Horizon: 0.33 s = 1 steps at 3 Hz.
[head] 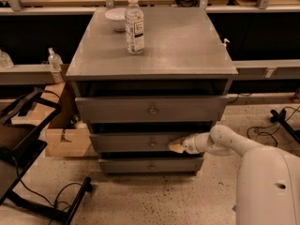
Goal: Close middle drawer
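The grey cabinet [154, 50] has three drawers. The middle drawer [131, 143] is the second front, flat and grey with a small brass knob [152, 144]. It stands a little proud of the bottom front, with a dark gap above it. My gripper [174, 146] is at the end of the white arm [220, 142] that reaches in from the right. Its tip rests against the middle drawer's front, just right of the knob. The top drawer [152, 108] sticks out farther than the one below.
A water bottle [134, 26] and a white bowl [115, 18] stand on the cabinet top. A cardboard box [63, 142] sits on the floor at the left, beside a black stand [28, 139]. Cables [276, 121] lie on the floor at the right. My white base [269, 186] is at the lower right.
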Available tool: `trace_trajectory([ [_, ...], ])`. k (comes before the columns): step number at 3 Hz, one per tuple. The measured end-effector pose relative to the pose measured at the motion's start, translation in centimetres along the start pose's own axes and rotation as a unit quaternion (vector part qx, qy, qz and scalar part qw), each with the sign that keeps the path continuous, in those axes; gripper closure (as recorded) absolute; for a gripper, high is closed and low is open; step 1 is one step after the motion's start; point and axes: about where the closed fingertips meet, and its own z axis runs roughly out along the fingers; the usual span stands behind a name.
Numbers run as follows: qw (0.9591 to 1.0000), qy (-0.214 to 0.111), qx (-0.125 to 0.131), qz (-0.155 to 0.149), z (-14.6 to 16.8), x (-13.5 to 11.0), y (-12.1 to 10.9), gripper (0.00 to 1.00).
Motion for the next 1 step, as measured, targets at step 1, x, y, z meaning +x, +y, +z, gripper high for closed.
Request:
trace_trajectory([
  [1,0.9999,-0.003,0.008,0.008,0.26,-0.25,-1.07,1.0],
])
